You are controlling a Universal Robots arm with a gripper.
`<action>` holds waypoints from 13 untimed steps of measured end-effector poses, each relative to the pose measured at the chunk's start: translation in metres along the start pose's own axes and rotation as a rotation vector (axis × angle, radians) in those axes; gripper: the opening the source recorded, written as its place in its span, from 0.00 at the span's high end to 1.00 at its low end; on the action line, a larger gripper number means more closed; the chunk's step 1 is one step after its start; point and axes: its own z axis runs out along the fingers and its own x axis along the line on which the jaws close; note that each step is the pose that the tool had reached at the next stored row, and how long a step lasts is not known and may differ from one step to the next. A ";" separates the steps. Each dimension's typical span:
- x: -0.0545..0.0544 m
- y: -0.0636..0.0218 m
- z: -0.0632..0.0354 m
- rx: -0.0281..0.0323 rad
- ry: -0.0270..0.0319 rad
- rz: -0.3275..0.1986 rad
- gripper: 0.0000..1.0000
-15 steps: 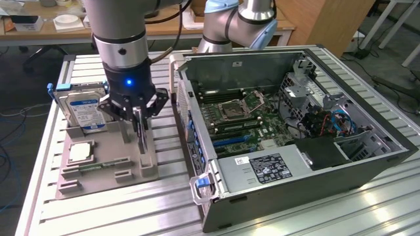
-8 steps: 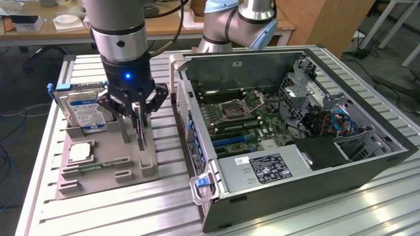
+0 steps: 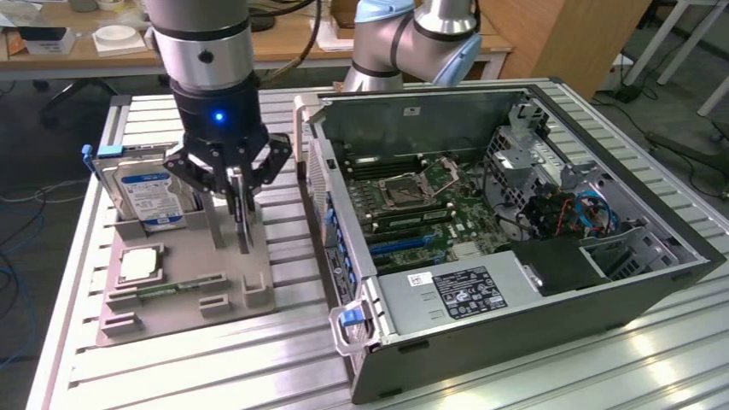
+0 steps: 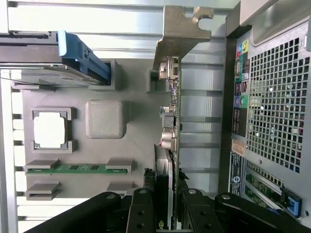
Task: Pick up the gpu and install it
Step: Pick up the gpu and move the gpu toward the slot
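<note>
The gpu (image 3: 242, 229) stands on edge over the grey parts holder (image 3: 217, 256), seen edge-on as a thin dark card. My gripper (image 3: 237, 190) hangs straight above it, its black fingers shut on the card's upper edge. In the wrist view the gpu (image 4: 173, 109) runs away from me as a green board edge ending in its silver bracket (image 4: 182, 34). My gripper (image 4: 165, 213) clamps the gpu from both sides, with the black fan part between the fingers. Whether the card has left its slot in the holder (image 4: 104, 92) I cannot tell.
The open computer case (image 3: 638, 282) lies to the exterior view's right, motherboard (image 3: 422, 205) exposed; its rear panel (image 4: 272, 107) sits close beside the card. The holder also carries a hard drive (image 3: 148, 192), a processor chip (image 3: 137, 263) and a memory stick (image 4: 77, 168). Another arm's base (image 3: 411, 43) stands behind.
</note>
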 end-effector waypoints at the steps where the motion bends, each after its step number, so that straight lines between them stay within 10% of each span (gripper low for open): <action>1: 0.000 0.0000 -0.0021 0.0000 0.0001 0.000 0.73; 13: -0.001 -0.0003 -0.0314 0.0000 -0.0001 0.000 0.73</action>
